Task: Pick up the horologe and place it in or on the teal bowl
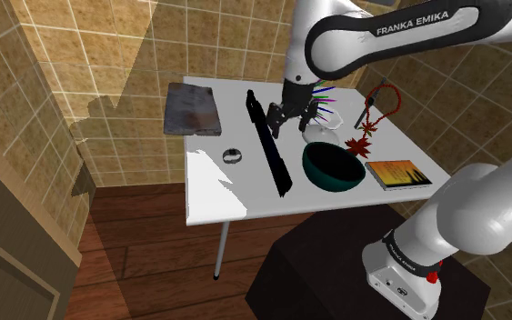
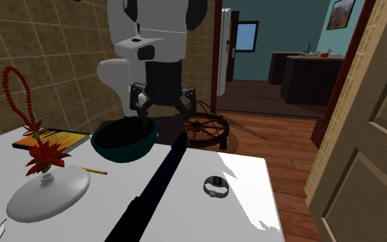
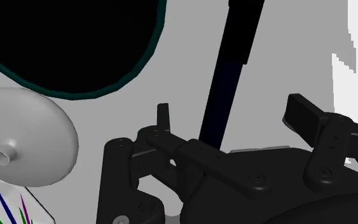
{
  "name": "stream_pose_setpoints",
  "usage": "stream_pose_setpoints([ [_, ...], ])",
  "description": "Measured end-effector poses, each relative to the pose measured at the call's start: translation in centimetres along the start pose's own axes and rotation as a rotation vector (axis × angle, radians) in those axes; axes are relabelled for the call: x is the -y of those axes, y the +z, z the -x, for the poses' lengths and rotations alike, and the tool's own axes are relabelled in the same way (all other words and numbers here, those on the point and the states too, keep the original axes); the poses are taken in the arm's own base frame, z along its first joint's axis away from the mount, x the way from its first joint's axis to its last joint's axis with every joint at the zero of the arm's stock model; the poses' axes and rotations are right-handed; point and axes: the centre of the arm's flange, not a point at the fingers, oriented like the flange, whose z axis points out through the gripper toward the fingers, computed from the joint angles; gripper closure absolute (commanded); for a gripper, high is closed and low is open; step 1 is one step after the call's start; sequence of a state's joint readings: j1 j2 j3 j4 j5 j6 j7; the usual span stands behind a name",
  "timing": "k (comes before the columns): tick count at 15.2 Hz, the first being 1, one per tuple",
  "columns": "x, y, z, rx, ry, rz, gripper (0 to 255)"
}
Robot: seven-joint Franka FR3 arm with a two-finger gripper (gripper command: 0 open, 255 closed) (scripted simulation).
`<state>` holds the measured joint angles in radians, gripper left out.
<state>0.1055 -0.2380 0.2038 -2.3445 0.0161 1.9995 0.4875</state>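
Shoulder view: spread gripper (image 1: 292,123) hangs over table (image 1: 215,198); watch (image 1: 234,156) lies untouched.

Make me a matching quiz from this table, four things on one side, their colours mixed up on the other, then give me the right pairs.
Things:
1. watch
2. bowl
3. book
4. flower

Colours:
A. red
B. silver grey
C. orange and yellow cover
D. teal

Pairs: 1-B, 2-D, 3-C, 4-A
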Motion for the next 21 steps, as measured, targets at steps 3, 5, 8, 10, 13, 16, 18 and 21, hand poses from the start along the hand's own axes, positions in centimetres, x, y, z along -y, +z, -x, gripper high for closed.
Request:
stream_pose_setpoints([
  [3, 2.6, 2.0, -1.7, -0.009, 0.001, 0.001, 0],
  [5, 4.9, 2.8, -2.9, -0.016, 0.002, 0.001, 0],
  [8, 8.2, 4.8, -4.8, -0.027, 0.004, 0.0, 0],
  [10, 10.2, 5.9, -5.9, -0.034, 0.005, -0.001, 0],
  [13, 12.8, 7.5, -7.4, -0.043, 0.006, -0.001, 0],
  [16, 13.7, 9.0, -7.9, -0.045, 0.006, -0.001, 0],
  [18, 13.8, 10.0, -8.0, -0.046, 0.007, 0.0, 0],
  [21, 13.8, 11.4, -8.2, -0.046, 0.007, 0.0, 0],
])
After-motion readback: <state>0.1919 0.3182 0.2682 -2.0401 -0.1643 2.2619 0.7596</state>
